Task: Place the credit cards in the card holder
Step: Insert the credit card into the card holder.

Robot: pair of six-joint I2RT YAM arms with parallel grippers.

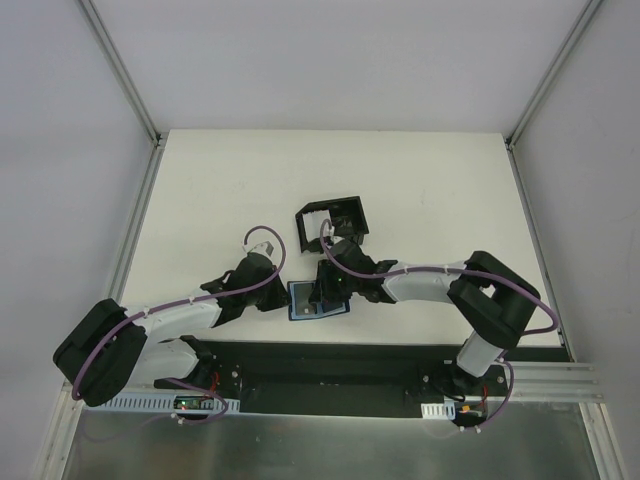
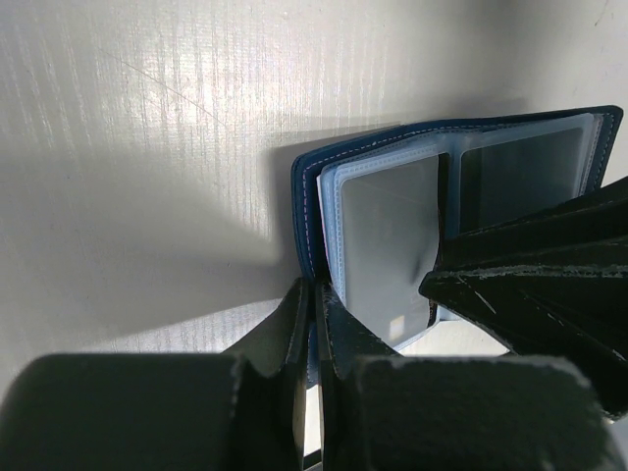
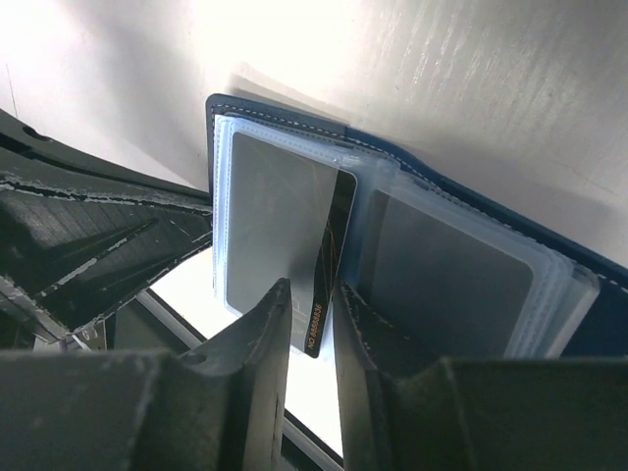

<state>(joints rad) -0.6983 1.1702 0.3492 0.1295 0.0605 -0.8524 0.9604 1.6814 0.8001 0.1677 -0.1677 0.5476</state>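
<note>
Top external: card holder (image 1: 303, 299) lies open on the white worktop (image 1: 220, 190), with the black box (image 1: 332, 222) just beyond it. Left end effector (image 2: 314, 294) is clamped on the card holder's blue cover edge. Right end effector (image 3: 312, 294) is partly open and empty over the card holder's clear sleeves.
</note>
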